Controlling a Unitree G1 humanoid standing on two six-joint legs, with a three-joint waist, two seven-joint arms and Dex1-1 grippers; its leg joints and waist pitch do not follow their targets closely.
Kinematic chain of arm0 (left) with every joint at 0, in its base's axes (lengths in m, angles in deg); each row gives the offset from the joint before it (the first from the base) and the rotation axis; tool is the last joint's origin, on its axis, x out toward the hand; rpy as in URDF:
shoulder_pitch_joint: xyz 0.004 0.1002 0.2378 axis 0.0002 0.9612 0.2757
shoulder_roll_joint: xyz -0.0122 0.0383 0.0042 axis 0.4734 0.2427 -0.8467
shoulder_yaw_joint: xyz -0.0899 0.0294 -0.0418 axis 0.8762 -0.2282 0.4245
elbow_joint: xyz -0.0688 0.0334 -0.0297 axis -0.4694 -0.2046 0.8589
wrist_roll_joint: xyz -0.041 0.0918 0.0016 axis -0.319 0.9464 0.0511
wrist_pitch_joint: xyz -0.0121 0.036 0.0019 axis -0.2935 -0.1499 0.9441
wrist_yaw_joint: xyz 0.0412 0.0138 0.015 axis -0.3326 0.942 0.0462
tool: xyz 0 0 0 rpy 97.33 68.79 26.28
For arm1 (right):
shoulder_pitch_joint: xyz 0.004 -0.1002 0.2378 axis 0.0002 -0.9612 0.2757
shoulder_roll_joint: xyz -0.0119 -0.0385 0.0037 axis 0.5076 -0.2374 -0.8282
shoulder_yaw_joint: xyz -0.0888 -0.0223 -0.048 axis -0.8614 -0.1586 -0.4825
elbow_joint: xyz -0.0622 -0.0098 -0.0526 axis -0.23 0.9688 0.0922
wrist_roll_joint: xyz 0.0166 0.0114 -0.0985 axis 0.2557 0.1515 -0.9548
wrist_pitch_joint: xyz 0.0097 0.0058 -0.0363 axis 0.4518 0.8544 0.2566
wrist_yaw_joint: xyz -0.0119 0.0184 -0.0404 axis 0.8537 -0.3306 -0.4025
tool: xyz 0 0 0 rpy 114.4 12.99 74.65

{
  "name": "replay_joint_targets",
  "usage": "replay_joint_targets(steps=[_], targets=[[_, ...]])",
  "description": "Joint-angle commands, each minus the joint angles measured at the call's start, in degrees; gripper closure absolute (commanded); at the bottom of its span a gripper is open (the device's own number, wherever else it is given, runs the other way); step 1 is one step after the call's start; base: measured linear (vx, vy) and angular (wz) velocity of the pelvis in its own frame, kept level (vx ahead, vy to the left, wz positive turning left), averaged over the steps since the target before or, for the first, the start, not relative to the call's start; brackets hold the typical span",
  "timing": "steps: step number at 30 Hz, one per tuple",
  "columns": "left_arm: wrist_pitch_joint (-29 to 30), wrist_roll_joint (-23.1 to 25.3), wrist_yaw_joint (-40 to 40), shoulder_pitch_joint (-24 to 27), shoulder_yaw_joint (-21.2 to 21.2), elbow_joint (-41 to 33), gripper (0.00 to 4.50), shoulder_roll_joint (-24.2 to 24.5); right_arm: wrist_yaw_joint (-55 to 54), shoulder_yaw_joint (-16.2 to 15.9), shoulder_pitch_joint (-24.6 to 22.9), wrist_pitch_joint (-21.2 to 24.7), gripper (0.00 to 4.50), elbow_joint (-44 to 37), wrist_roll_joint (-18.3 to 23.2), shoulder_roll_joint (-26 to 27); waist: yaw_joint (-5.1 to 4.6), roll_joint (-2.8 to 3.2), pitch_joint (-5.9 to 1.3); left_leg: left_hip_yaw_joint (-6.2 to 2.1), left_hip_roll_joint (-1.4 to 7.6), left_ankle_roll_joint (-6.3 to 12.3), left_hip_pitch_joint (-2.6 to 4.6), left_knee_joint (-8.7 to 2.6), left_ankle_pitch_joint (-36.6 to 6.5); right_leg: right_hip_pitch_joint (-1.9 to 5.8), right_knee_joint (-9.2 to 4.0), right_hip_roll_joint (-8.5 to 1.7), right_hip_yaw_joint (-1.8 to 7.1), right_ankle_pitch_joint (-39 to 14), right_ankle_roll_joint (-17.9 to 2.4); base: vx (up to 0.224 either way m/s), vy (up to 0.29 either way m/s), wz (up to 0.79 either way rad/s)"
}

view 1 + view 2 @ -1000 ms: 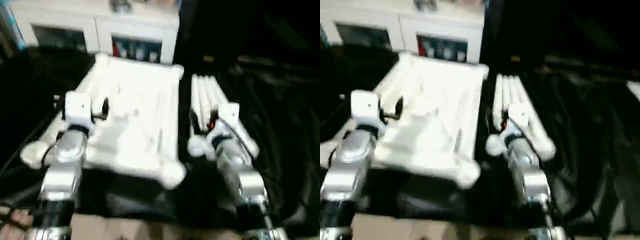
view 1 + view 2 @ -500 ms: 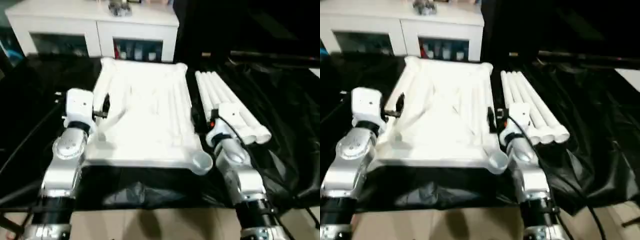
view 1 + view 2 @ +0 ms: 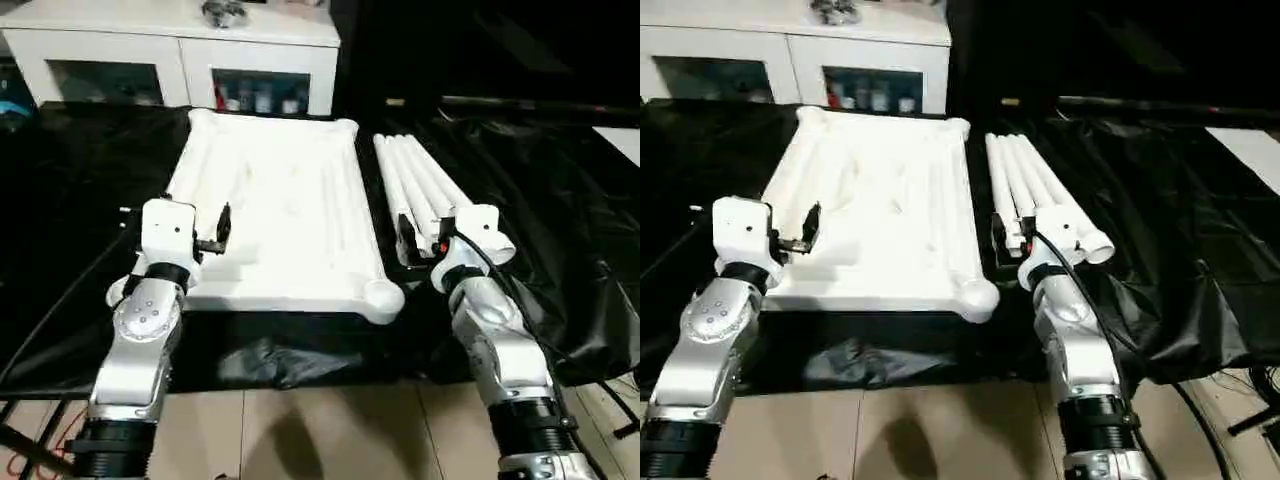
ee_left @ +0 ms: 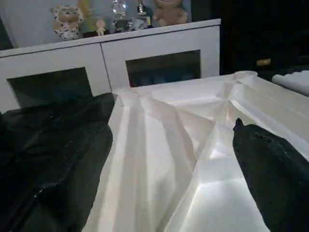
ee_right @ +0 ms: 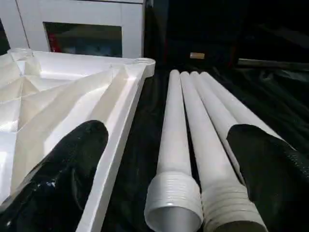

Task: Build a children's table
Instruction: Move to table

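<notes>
Lying upside down on a black sheet [image 3: 60,250], the tabletop [image 3: 280,215] shows its ribbed underside, with rounded sockets at the corners. Just beside it on the robot's right, four white legs [image 3: 420,185] lie side by side, touching one another, threaded ends toward the robot. The left gripper [image 3: 205,235] hovers over the top's near left part with its fingers wide apart and nothing between them. The right gripper [image 3: 1008,232] sits at the near ends of the legs, fingers spread wide and empty; in the right wrist view one finger [image 5: 63,169] stands over the top's edge and the other over the legs. Behind the sheet stands a white cabinet [image 3: 180,55] with glass fronts and toys [image 4: 67,24] on it.
</notes>
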Motion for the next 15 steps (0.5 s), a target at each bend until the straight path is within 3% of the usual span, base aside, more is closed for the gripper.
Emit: replay_joint_targets(steps=[1,3,4,5,7,8,9,11,12,13,14,15], targets=[[0.0,0.4,0.9,0.4,-1.2,-0.8,0.0,-0.1,0.5,1.5,-0.3,0.8,0.04,-2.1,0.5,-1.0,-0.32,1.17,-2.09,-0.91,1.95,-0.91,2.57,-5.36,-29.9,1.39,-6.8,-3.32,2.07,-29.4,-2.8,0.0,0.0,0.0],[0.5,0.2,1.1,1.3,-1.3,-1.5,0.0,-0.4,0.8,1.2,-1.0,0.8,0.04,-2.8,0.1,-1.6,-0.78,1.24,-1.45,-0.8,1.7,0.67,4.65,-5.35,-35.8,2.17,-8.55,-2.88,0.71,-36.5,-3.1,0.0,0.0,0.0],[0.8,-0.1,1.3,1.8,-1.3,-1.9,0.0,-0.5,0.9,1.0,-1.4,0.8,0.04,-3.1,-0.1,-1.8,-1.06,1.23,-1.35,-0.73,1.51,1.35,5.2,-5.42,-36.2,2.99,-9.18,-2.9,0.27,-37.6,-3.2,0.0,0.0,0.0],[1.2,-0.9,1.8,3.1,-1.4,-3.2,0.0,-1.0,1.2,0.6,-2.1,0.9,0.04,-3.8,-0.6,-2.2,-1.15,1.29,-1.05,-0.79,1.54,1.59,5.43,-5.57,-36.7,3.16,-9.45,-2.93,0.03,-38.2,-3.2,0.056,0.034,-0.11],[1.9,-1.6,2.3,4.6,-1.5,-4.4,0.0,-1.3,1.4,0.6,-2.5,1.0,0.04,-4.3,-0.6,-2.3,-1.24,1.45,-1.52,-0.8,1.77,2.22,4.74,-6.22,-33.5,5.35,-9.26,-3.69,0.3,-34.9,-4.6,0.09,0.036,-0.15],[2.1,-1.8,2.4,5.1,-1.5,-4.8,0.0,-1.4,1.5,0.6,-2.5,1.0,0.04,-4.5,-0.5,-2.3,-1.2,1.61,-1.47,-0.74,1.81,2.28,4.62,-6.31,-32.9,5.61,-9.26,-3.71,0.28,-34.2,-5.1,0.112,0.037,-0.16],[2.2,-1.9,2.5,5.6,-1.6,-5.2,0.0,-1.5,1.5,0.6,-2.7,1.1,0.04,-4.6,-0.5,-2.3,-1.12,1.2,-2.38,-0.41,1.65,3.21,3.81,-6.5,-27.4,6.95,-8.69,-3.76,0.87,-28.8,-6.8,0.113,0.027,-0.11],[2.4,-2.0,2.2,7.7,-1.3,-6.9,0.0,-1.9,2.1,0.3,-3.0,1.5,0.04,-5.2,-0.5,-2.9,-0.96,0.79,-2.86,0.17,1.53,5.23,3.57,-6.34,-20.0,7.55,-7.72,-3.37,1.25,-20.6,-10.1,0.115,0.02,-0.07],[2.7,-2.2,2.0,8.6,-1.0,-7.8,0.0,-2.1,2.8,0.0,-3.3,1.5,0.04,-5.5,-0.5,-3.2,-0.8,0.77,-3.14,0.61,1.05,6.59,3.25,-5.9,-14.7,8.28,-7.23,-3.21,1.39,-15.4,-11.7,0.151,0.01,0.03],[2.8,-2.2,1.9,8.8,-0.9,-8.0,0.0,-2.2,2.9,-0.1,-3.3,1.5,0.04,-5.5,-0.5,-3.2,-0.71,0.9,-3.56,0.84,0.79,8.06,3.61,-5.52,-10.6,8.52,-6.41,-2.87,1.49,-9.7,-13.1,0.151,0.01,0.03],[3.0,-2.4,1.8,9.2,-0.8,-8.6,0.0,-2.3,3.3,-0.4,-3.6,1.4,0.04,-5.9,-0.6,-3.5,-0.66,0.67,-3.76,0.86,0.54,9.04,3.63,-5.32,-8.3,8.73,-6.01,-2.53,1.46,-6.7,-13.4,0.17,0.008,0.06],[3.2,-2.5,1.7,9.7,-0.7,-9.1,0.0,-2.3,3.5,-0.8,-3.9,1.5,0.04,-6.2,-0.9,-3.7,-0.46,0.44,-4.12,0.75,0.13,11.29,3.91,-4.88,-3.4,9.03,-5.09,-1.96,1.33,-0.6,-13.6,0.167,0.017,0.03]])
